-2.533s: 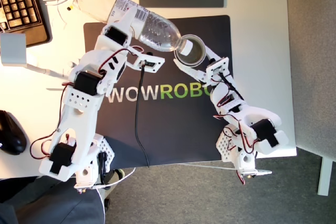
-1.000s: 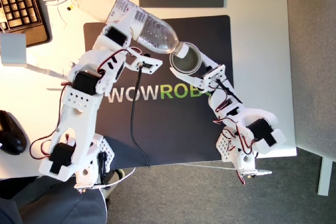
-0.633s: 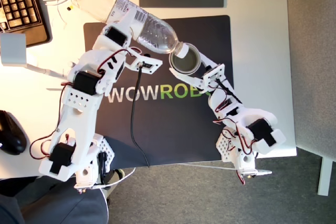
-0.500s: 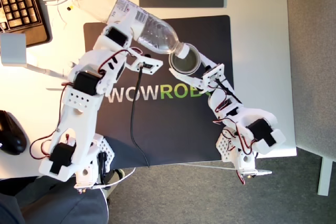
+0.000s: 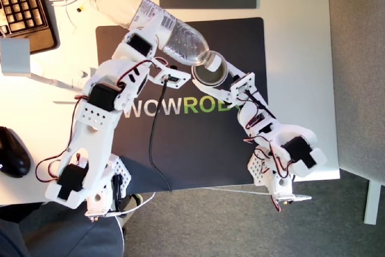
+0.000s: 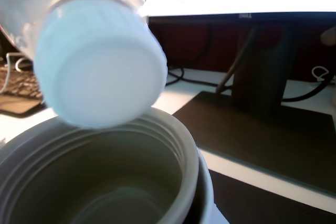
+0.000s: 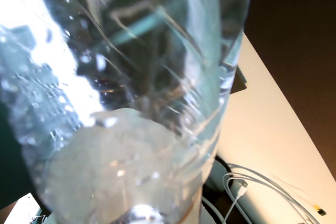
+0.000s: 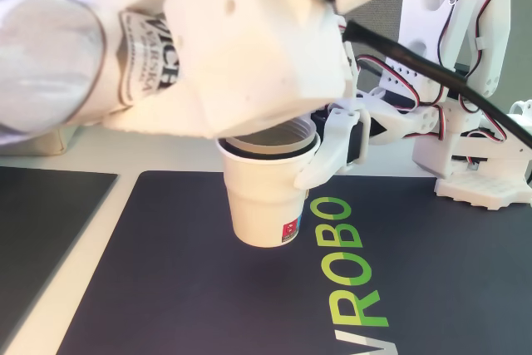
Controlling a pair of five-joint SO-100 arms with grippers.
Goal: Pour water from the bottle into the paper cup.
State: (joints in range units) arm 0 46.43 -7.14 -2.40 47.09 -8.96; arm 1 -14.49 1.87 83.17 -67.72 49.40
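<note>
1. Here the bottle [image 5: 153,22] hangs tilted, clenched in the first tool [image 5: 157,59], its white cap [image 6: 100,69] just above the rim of the paper cup [image 5: 209,71].
2. The second tool [image 8: 332,151] grasps the paper cup, which sits lifted off the dark mat [image 5: 240,142] on the table [image 5: 295,40] in the other view.
3. The cap looks screwed on, so tipping further would likely release no water [image 7: 121,166].
4. If the neck presses down on the rim, the thin cup could buckle or slip from its hold.
</note>
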